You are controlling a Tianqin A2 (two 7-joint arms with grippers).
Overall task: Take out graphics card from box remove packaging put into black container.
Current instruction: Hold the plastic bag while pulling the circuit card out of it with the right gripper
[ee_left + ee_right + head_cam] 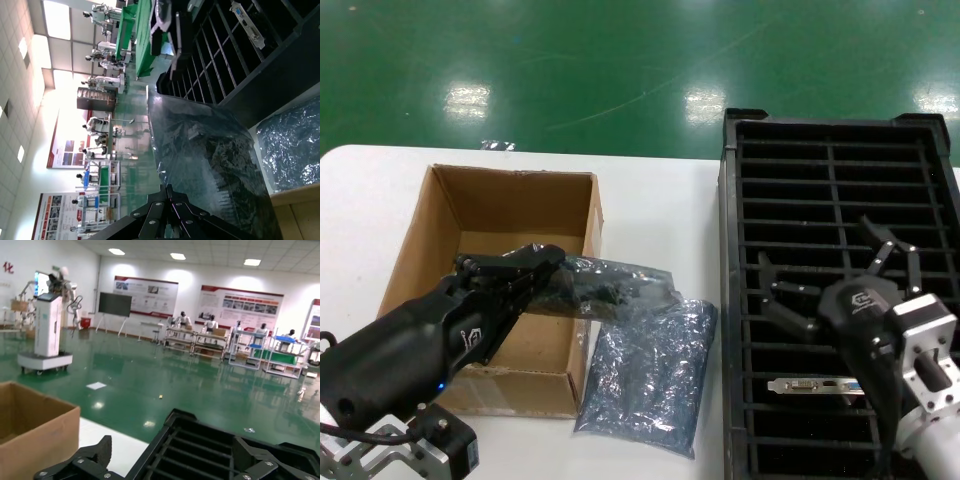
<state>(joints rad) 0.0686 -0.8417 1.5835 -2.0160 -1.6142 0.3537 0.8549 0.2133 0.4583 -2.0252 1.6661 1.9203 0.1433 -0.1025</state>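
I see the black container (835,290) on the white surface (655,210) to the right of the box (495,285), with one bare graphics card (817,385) already lying in a near slot and my right end effector (835,275) hovering over its middle slots, fingers spread wide and gripping nothing. My left end effector (545,268) is over the box, clamped on a dark bagged graphics card (610,285) jutting past the box's right wall. An empty packaging (650,375) lies flat between box and container.
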